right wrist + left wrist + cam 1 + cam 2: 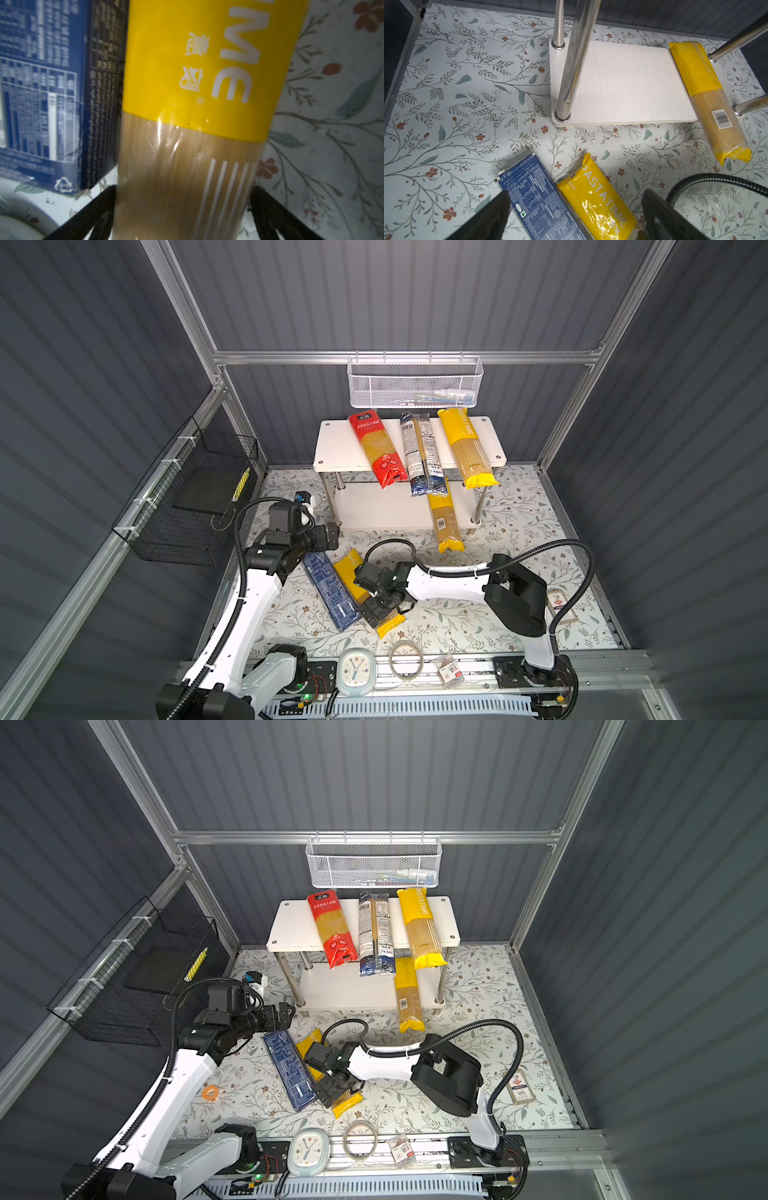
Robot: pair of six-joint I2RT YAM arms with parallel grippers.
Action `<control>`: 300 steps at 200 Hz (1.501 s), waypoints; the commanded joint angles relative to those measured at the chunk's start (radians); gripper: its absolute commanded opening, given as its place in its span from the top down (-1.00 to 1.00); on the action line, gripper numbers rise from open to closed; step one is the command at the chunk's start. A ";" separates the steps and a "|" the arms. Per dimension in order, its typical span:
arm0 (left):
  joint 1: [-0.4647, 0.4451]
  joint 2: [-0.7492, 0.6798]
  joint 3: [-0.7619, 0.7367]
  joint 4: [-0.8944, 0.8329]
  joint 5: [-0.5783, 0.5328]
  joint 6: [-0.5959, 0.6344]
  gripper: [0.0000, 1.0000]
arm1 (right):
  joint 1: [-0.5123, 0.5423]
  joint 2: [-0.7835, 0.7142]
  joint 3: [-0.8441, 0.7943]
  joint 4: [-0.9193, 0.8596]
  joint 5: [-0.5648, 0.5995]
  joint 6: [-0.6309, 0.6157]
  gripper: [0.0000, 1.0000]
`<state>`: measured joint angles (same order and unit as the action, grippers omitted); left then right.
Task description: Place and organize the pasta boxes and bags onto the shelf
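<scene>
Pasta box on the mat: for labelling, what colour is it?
Pasta box: dark blue, white print; best in the left wrist view.

White mesh basket (415,385), black wire basket (174,531), clock (356,670), tape ring (391,659)

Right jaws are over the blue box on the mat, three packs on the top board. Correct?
No. The right gripper has its jaws either side of the yellow PASTATIME bag, the blue box beside it, as the right wrist view shows. The red bag, clear bag and another yellow bag lie on the shelf's top board.
</scene>
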<state>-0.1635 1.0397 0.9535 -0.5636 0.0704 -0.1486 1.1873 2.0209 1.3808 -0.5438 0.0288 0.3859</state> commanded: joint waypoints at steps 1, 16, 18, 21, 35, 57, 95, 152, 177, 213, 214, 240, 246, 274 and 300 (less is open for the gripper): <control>0.006 -0.009 -0.004 -0.021 0.011 0.017 -1.00 | -0.006 0.069 -0.037 -0.122 0.010 0.007 -0.98; 0.005 -0.010 -0.004 -0.021 0.012 0.017 -1.00 | -0.006 0.062 -0.037 -0.120 0.010 0.014 -0.98; 0.005 -0.009 -0.004 -0.021 0.012 0.017 -0.99 | -0.006 0.062 -0.037 -0.119 0.009 0.014 -0.97; 0.005 -0.010 -0.004 -0.021 0.012 0.016 -1.00 | -0.006 0.061 -0.036 -0.117 0.008 0.014 -0.98; 0.005 -0.012 -0.005 -0.021 0.011 0.017 -0.99 | -0.006 0.059 -0.034 -0.109 0.001 0.018 -0.98; 0.005 -0.016 -0.007 -0.021 0.009 0.016 -1.00 | -0.006 0.064 -0.036 -0.096 -0.018 0.023 -0.98; 0.005 -0.016 -0.004 -0.021 0.009 0.017 -0.99 | -0.006 0.086 -0.026 -0.100 -0.029 0.032 -0.93; 0.005 -0.023 -0.007 -0.021 0.012 0.017 -1.00 | -0.007 0.134 0.035 -0.163 -0.023 0.026 -0.82; 0.005 -0.020 -0.008 -0.021 0.012 0.015 -1.00 | -0.007 0.140 0.042 -0.174 -0.011 0.025 -0.77; 0.005 -0.018 -0.009 -0.022 0.003 0.017 -1.00 | -0.015 0.120 0.023 -0.159 -0.004 0.037 -0.69; 0.005 -0.018 -0.009 -0.022 0.003 0.017 -1.00 | -0.015 0.118 0.020 -0.157 -0.004 0.037 -0.69; 0.005 -0.020 -0.012 -0.021 -0.001 0.017 -0.99 | -0.019 0.076 -0.018 -0.115 -0.002 0.036 -0.58; 0.005 -0.017 -0.011 -0.022 0.000 0.018 -1.00 | -0.018 0.068 -0.026 -0.109 0.000 0.036 -0.56; 0.005 -0.009 -0.007 -0.022 0.000 0.018 -1.00 | -0.025 0.035 -0.055 -0.095 0.015 0.038 -0.39; 0.005 -0.007 -0.009 -0.023 -0.003 0.018 -1.00 | -0.033 0.012 -0.080 -0.066 0.007 0.041 -0.20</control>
<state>-0.1635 1.0336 0.9535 -0.5636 0.0700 -0.1486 1.1694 2.0102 1.3621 -0.5407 0.0444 0.4137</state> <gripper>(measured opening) 0.997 0.633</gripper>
